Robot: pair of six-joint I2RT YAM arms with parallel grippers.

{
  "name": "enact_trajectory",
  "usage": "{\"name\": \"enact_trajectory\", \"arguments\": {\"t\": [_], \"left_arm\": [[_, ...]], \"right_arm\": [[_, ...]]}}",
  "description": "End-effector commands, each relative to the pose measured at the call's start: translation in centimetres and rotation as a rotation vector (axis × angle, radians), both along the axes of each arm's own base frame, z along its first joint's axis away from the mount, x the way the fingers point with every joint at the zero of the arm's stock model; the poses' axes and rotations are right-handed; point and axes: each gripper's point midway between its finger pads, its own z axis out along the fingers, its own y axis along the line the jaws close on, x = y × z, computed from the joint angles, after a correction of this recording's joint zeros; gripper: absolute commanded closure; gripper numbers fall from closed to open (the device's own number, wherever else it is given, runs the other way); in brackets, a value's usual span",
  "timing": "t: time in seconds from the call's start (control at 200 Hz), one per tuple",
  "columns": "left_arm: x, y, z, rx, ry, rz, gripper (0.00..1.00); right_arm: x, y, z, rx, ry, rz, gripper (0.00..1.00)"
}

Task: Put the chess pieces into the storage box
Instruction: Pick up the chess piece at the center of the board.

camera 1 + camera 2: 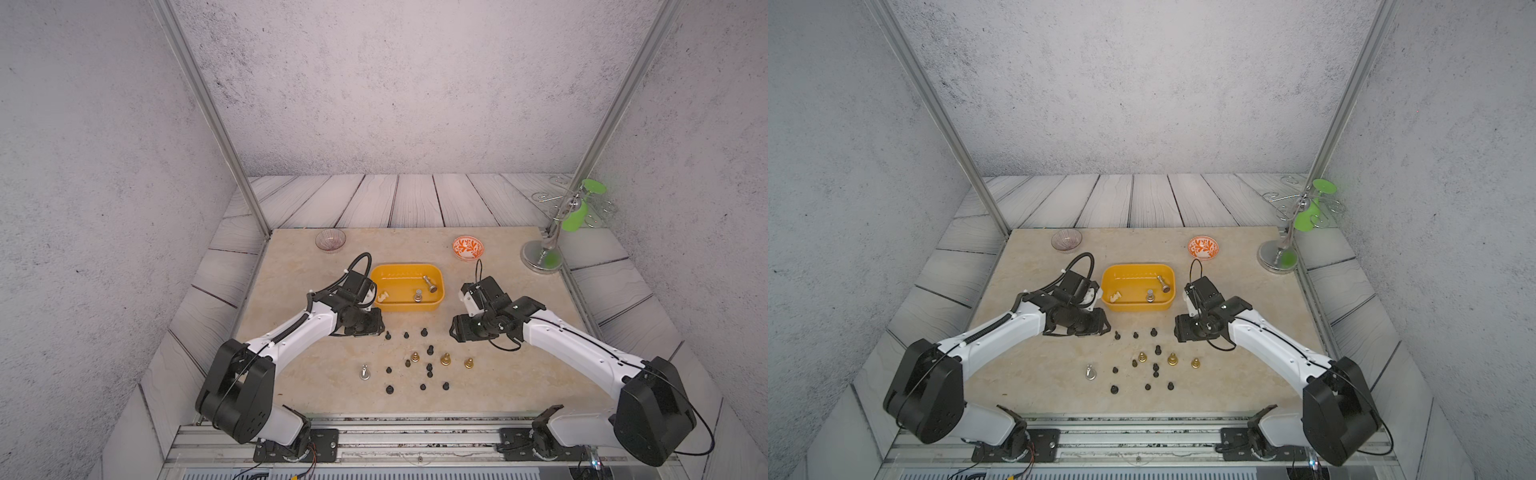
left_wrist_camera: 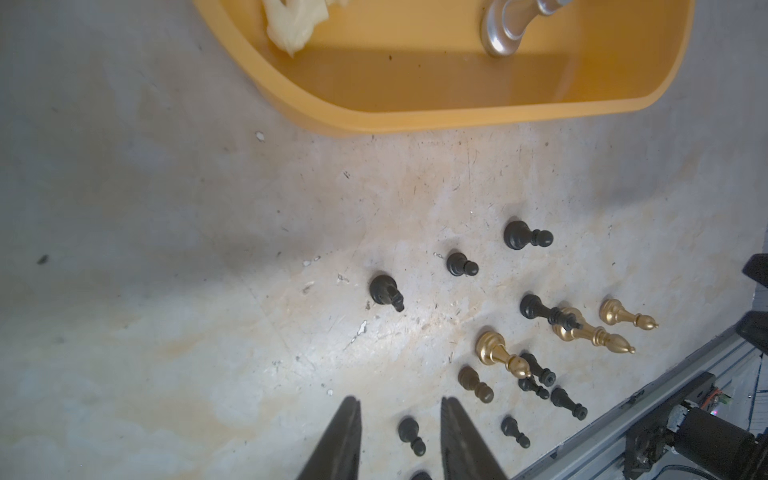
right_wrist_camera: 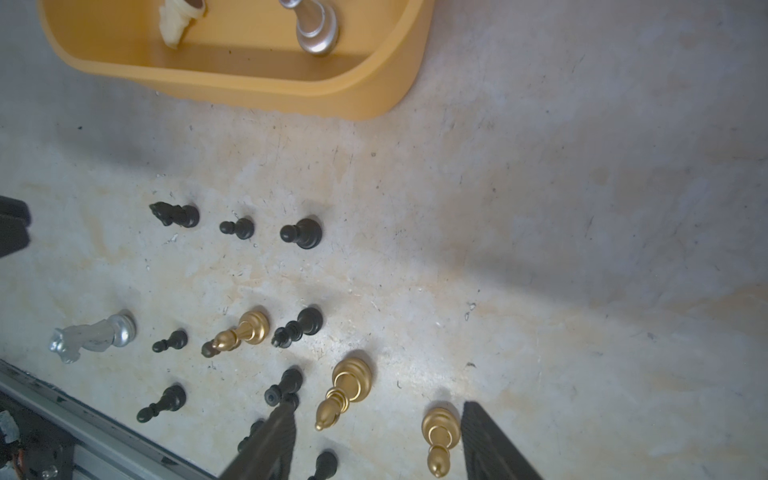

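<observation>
The yellow-orange storage box [image 1: 407, 306] sits mid-table and holds two silver chess pieces [image 1: 429, 284] and a cream one [image 1: 382, 296]. Several black chess pieces [image 1: 430, 350], three gold ones [image 1: 445, 359] and a silver one [image 1: 364, 372] are scattered in front of it. My left gripper [image 2: 401, 403] hovers at the box's left front corner, open and empty; a black pawn [image 2: 411, 435] shows on the table between its fingers. To the right of the box, my right gripper [image 3: 378, 409] is open and empty above the table, and two gold pieces [image 3: 440, 436] stand below its gap.
At the back left is a clear glass bowl [image 1: 330, 240]. An orange-patterned bowl [image 1: 468, 248] sits at the back right. A metal stand [image 1: 542, 257] with a green glass [image 1: 577, 216] occupies the far right corner. A metal rail [image 1: 415, 432] runs along the front edge.
</observation>
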Motion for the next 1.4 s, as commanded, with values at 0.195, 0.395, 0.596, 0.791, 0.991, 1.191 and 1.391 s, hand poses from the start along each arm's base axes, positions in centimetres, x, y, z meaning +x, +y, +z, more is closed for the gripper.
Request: {"name": "enact_trajectory", "arguments": {"t": [0.195,0.395,0.596,0.791,0.991,1.191,1.391], "left_arm": [[1.1,-1.3,-1.3,0.138,-0.027,-0.088,0.65],[1.4,-1.5,-2.9,0.206,-0.023,-0.112,0.65],[1.8,-1.6,-4.3,0.285,-0.034,-0.144,0.67],[2.2,-2.1,-4.9,0.285,-0.037,-0.145,0.7],[2.4,-2.6,-5.9,0.288,-0.029,-0.15,0.74],[2.5,-3.1,-6.6,0.281,-0.02,-0.15,0.8],[2.5,-3.3,-6.8,0.279,-0.021,-0.151,0.92]], "right_arm": [[-0.2,0.2,0.9,0.035,-0.017,-0.016,0.35],[-0.3,0.2,1.1,0.04,-0.019,-0.018,0.35],[-0.3,0.2,1.3,0.048,-0.024,-0.025,0.35],[-0.6,0.0,1.1,0.048,-0.021,-0.028,0.35],[-0.7,-0.1,1.1,0.045,-0.022,-0.033,0.35],[-0.8,-0.3,0.8,0.041,-0.019,-0.036,0.35],[-1.0,-0.5,0.6,0.034,-0.015,-0.036,0.35]]}}
